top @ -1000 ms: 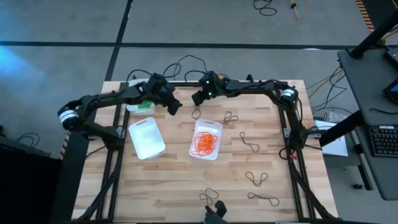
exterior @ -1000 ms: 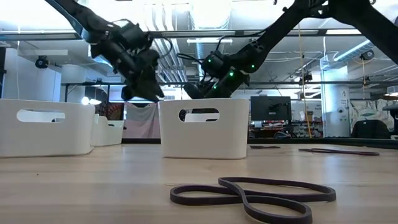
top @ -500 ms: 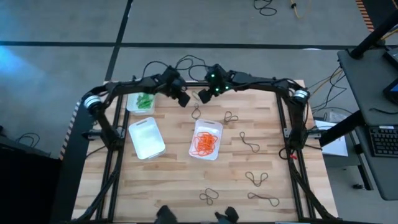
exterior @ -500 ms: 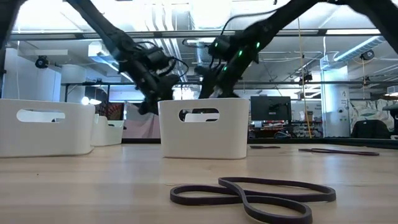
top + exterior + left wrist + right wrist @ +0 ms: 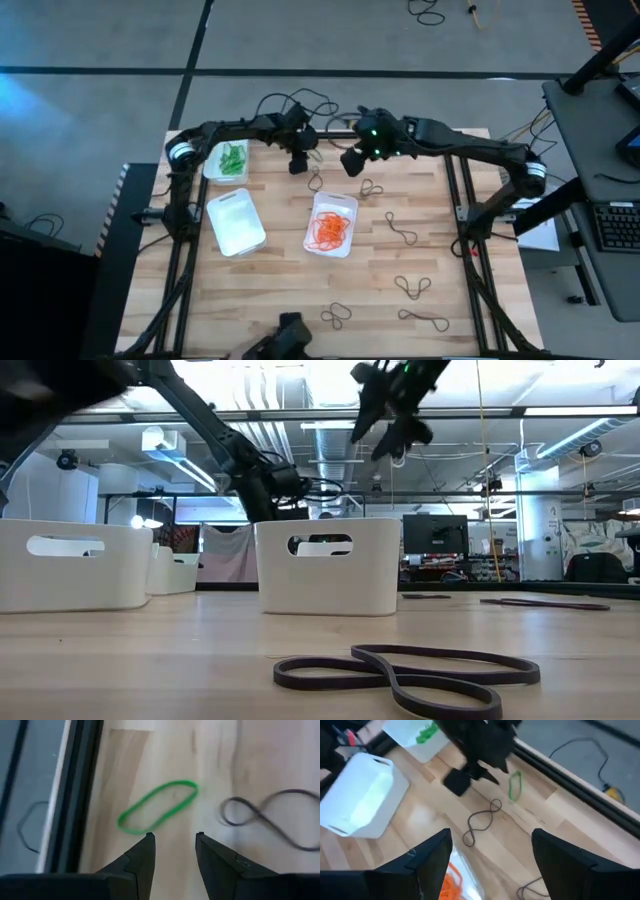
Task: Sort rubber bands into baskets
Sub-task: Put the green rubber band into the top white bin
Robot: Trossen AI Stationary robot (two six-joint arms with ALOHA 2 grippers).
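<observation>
Green band lies just ahead of the left arm's spread jaws.
Left gripper [image 5: 172,836] faces the green rubber band [image 5: 157,806], slanted across the frame's centre on the bench [image 5: 250,760]; right gripper [image 5: 490,837], wide apart, hovers farther off.

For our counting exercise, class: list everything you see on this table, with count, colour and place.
Table: one, light wood.
Baskets: three, white, left and middle.
Orange rubber bands: heap, orange, middle basket.
Green rubber bands: several, green, far-left basket.
Loose green rubber band: one, green, table's far edge.
Dark rubber bands: six, dark, loose, mostly right half.
Left end effector: one, dark, open, far edge.
Right end effector: one, dark, open, beside it.
</observation>
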